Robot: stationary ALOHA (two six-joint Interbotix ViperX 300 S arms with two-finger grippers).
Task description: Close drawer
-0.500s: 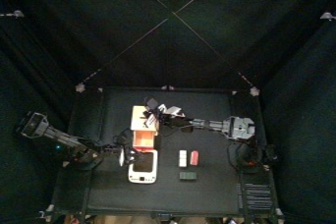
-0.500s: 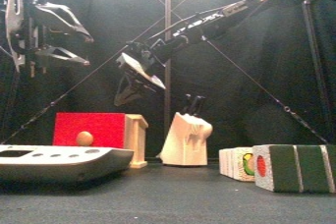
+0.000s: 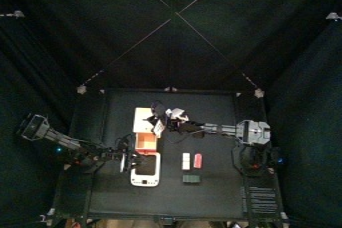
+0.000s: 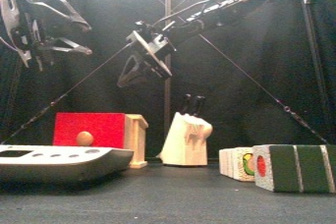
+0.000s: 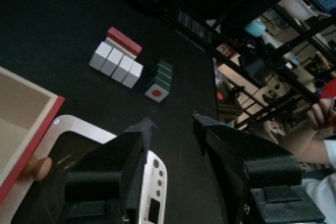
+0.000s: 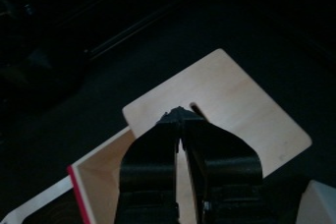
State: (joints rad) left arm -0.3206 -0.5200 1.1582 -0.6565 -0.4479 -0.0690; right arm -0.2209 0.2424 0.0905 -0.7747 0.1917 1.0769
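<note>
Drawer [image 4: 98, 135]: small boxy wooden unit at the table's left-centre, tan side wall, flat pale top [image 6: 221, 120] with rounded corners, matte. Red-orange tray front carries a round wooden knob [image 4: 84, 139]. In the left wrist view the tray [image 5: 27, 130] is slid out: shallow, pale unfinished floor, thin red rim.

Right gripper [image 6: 182, 117]: hangs above the drawer's pale top, apart from it in the front view. Jaws pressed together to a single black point, nothing between them.

Left gripper [image 5: 171, 128]: raised at the table's left, jaws spread apart and empty, over the white gadget [image 4: 59, 161], a smooth rounded-rectangular plastic body with a dark screen, lying just in front of the drawer.

Other items: cream knife block [image 4: 188, 136], wedge-shaped, dark handles sticking from the top, just beside the drawer's right side. Row of small cubes [image 4: 282, 166] at front right, white and dark green faces, one with a red dot. Table [image 4: 184, 198] matte black.
</note>
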